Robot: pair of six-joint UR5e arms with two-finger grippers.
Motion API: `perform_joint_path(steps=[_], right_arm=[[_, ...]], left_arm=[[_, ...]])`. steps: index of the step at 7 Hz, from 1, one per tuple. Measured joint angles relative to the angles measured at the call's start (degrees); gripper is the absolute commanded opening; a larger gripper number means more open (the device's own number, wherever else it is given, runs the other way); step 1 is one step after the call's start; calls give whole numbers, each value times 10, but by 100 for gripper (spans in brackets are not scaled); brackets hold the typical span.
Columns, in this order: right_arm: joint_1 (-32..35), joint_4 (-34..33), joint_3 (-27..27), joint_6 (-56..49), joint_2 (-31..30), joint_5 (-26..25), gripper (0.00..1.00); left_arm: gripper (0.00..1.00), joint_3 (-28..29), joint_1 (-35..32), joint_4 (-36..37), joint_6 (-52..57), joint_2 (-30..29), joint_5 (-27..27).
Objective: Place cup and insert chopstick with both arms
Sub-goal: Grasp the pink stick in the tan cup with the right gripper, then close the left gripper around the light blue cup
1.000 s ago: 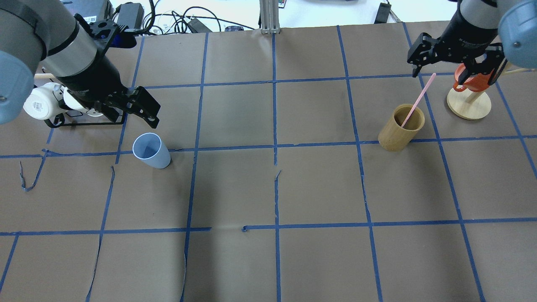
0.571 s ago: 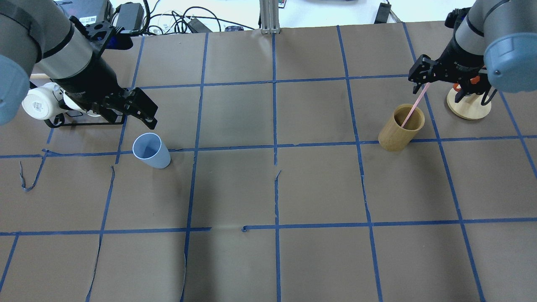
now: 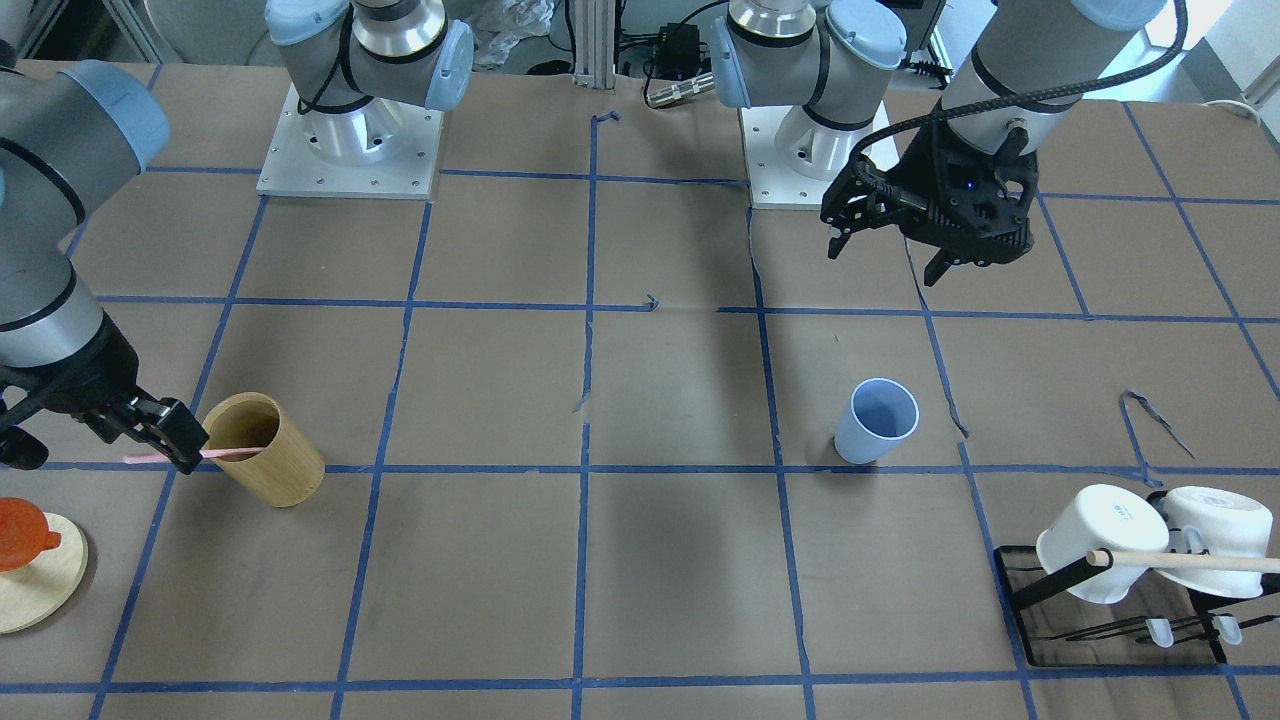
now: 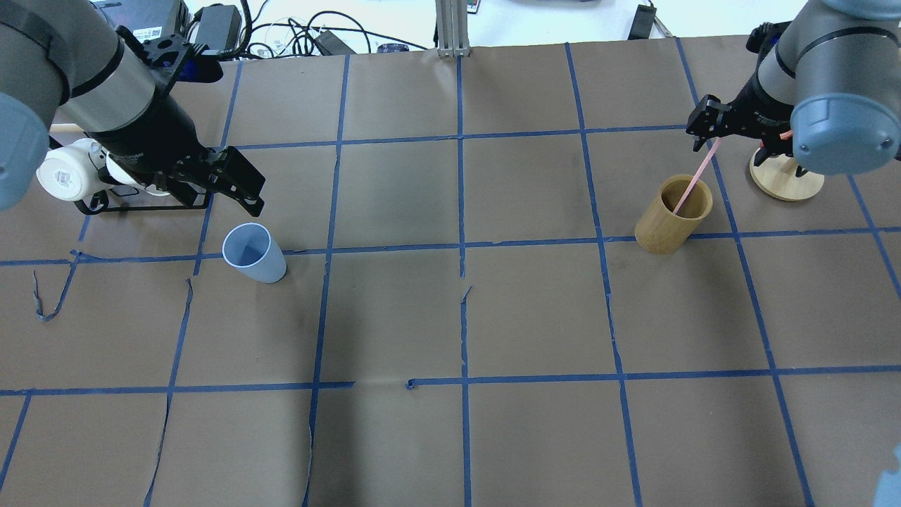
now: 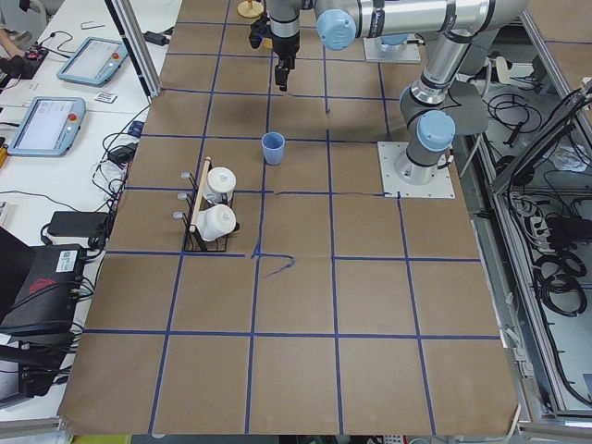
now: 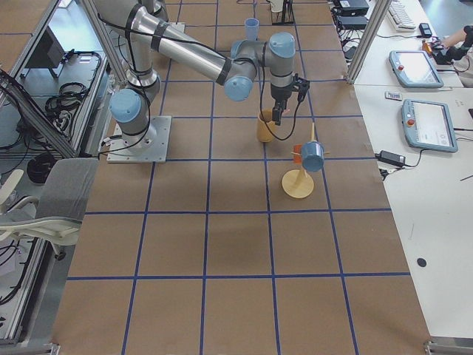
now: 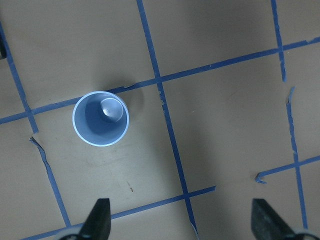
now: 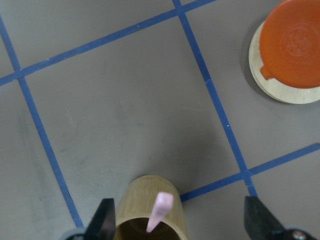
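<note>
My left pincer (image 7: 182,220) hangs wide open and holds nothing. My wrist view cuts off all but its 2 dark fingertips (image 7: 100,220). The cup (image 7: 101,118) stands upright on the surface (image 4: 535,303) below it, apart from both tips and off toward 1 of them, just beside a blue tape line. Behind that arm, a black rack (image 3: 1110,600) carries 2 white mugs (image 3: 1100,545).

My right pincer (image 8: 182,217) is also spread wide, gripping nothing, and only its tips show. The chopstick (image 8: 160,210) pokes up between them, touching neither. It leans in the tan wooden cylinder (image 8: 137,195), which hides its lower end. In the overhead view my own wrist covers part of this pincer. An orange cup (image 8: 292,42) sits over a round wooden base nearby.
</note>
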Motion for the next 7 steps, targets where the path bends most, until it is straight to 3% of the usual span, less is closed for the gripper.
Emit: perform_joint_path(steps=[1, 2, 3, 7], right_arm=[[0, -6, -1, 2, 5, 24, 66], [0, -10, -2, 1, 6, 35, 62], [0, -13, -2, -1, 5, 36, 51], [0, -25, -9, -3, 2, 34, 44]], left_arm=[[100, 0, -1, 0, -2, 0, 0], [100, 0, -1, 0, -4, 0, 1], [100, 0, -2, 0, -5, -1, 2], [100, 2, -2, 5, -51, -19, 9]])
